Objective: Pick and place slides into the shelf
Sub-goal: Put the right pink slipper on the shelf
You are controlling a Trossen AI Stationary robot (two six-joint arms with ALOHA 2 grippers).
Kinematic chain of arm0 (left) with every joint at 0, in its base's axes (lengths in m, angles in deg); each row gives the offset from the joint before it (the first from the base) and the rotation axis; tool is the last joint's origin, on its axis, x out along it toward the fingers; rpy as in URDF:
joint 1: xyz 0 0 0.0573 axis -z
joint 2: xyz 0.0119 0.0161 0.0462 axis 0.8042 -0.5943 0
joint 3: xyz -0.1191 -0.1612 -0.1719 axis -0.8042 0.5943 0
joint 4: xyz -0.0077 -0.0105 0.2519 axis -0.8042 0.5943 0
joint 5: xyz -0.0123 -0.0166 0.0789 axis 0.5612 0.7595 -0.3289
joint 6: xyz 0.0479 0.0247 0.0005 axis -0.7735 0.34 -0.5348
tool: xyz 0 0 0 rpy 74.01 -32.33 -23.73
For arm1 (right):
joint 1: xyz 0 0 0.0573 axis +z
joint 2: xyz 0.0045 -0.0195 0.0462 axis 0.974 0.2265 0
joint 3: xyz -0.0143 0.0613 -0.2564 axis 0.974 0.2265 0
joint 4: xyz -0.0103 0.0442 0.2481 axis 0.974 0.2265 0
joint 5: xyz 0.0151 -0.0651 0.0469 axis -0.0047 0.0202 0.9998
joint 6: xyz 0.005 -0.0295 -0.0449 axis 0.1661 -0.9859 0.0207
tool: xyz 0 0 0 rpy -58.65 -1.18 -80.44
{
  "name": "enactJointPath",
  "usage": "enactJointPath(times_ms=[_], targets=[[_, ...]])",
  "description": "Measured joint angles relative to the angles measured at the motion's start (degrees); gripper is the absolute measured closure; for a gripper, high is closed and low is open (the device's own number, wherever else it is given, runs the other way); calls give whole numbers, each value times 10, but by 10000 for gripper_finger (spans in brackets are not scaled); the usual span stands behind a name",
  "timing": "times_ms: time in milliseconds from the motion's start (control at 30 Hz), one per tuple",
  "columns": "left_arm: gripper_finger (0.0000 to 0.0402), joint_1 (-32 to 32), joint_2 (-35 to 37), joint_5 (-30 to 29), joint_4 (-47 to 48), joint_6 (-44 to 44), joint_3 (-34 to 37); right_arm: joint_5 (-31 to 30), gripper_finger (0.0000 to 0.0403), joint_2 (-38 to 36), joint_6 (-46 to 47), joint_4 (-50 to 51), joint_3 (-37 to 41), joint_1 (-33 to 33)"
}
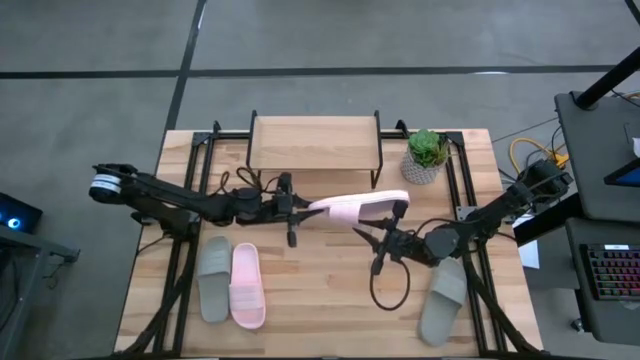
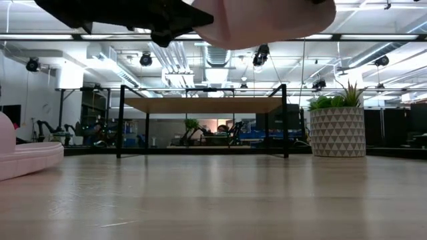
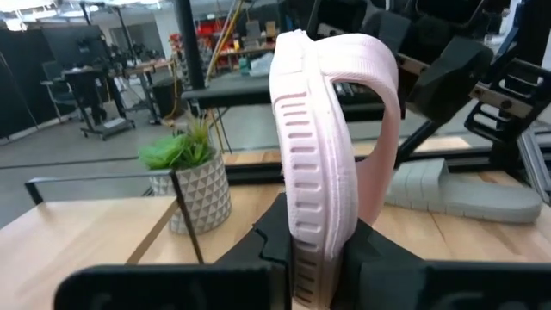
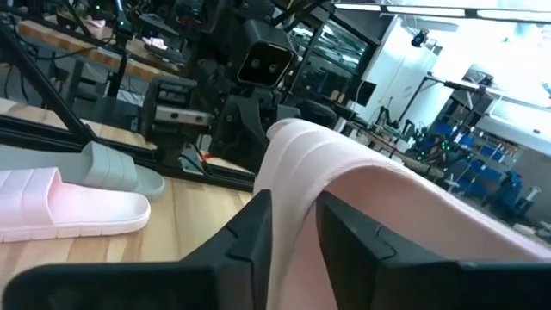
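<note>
while the left gripper [image 1: 300,208] clamps the light, pliable pink slide [image 1: 358,207] before the shelf [image 1: 314,142], we loosen the right gripper [image 1: 392,228]; we grip its stiffer sole edge.

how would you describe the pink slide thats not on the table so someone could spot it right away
Start at the shelf at the table's far edge; just in front of it, a pink slide hangs in the air between the left gripper and the right gripper. The other pink slide lies flat beside a grey one.
</note>
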Motion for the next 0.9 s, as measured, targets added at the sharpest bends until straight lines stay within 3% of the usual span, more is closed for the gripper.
enactJointPath(times_ms=[500,600,733,900], targets=[[389,-27,161,3,197,1,1,-8,280,-2,-61,-3,-10,6],[389,-39,182,9,224,25,1,26,282,-3,-77,-4,-30,14],[389,-72,198,61,266,70,-7,92,280,-3,-140,11,-59,33],[389,-119,199,147,328,132,-18,81,273,-2,-265,23,-81,62]])
